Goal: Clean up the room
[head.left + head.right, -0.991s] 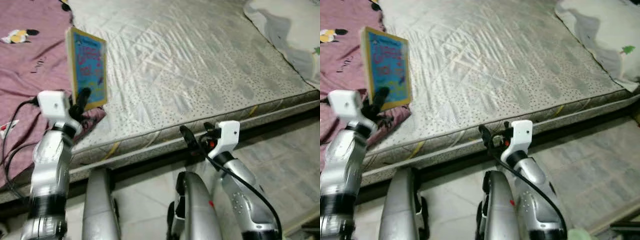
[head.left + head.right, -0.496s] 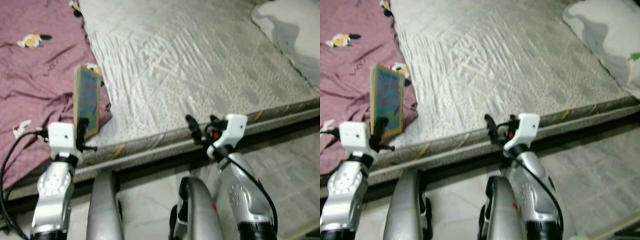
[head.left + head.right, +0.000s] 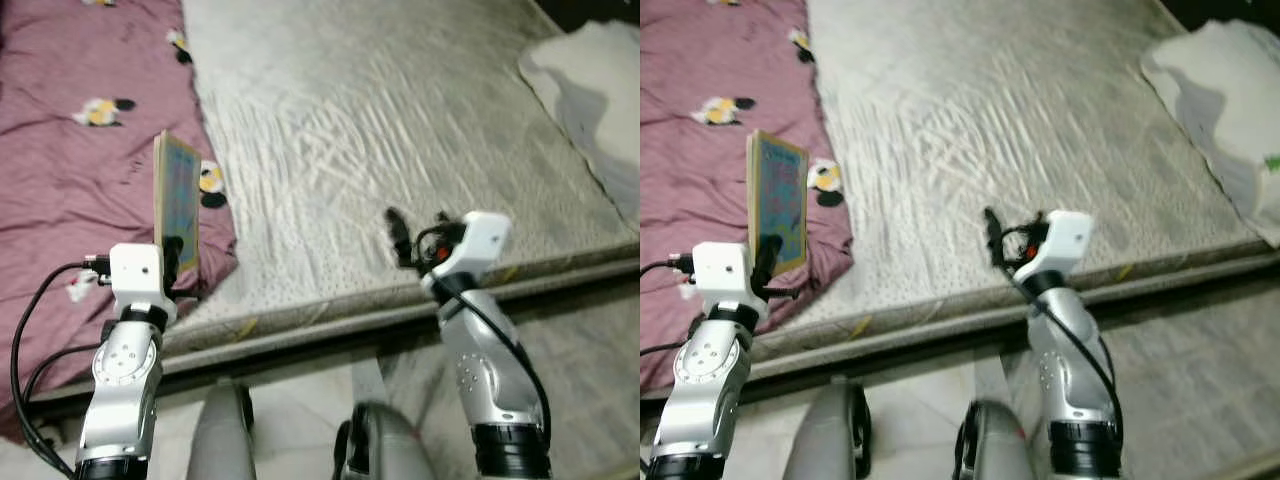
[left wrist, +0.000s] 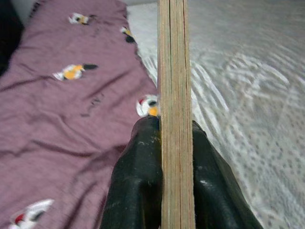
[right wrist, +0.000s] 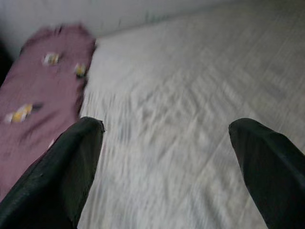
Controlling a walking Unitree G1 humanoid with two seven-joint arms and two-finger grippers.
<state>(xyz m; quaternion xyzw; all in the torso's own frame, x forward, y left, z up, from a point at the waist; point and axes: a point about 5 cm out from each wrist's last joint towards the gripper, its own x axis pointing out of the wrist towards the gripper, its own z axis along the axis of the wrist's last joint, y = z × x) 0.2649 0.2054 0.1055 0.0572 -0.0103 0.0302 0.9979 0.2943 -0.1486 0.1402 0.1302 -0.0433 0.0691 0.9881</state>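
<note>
Left gripper clamped on book, upright over blanket; right gripper fingers apart, idle; next I probably carry it off the mattress.

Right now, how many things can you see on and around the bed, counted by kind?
Thin yellow-edged book with a blue cover, held upright in the left gripper: 1
Maroon blanket with cartoon prints: 1
Grey quilted mattress: 1
White pillow: 1
Total: 4
</note>
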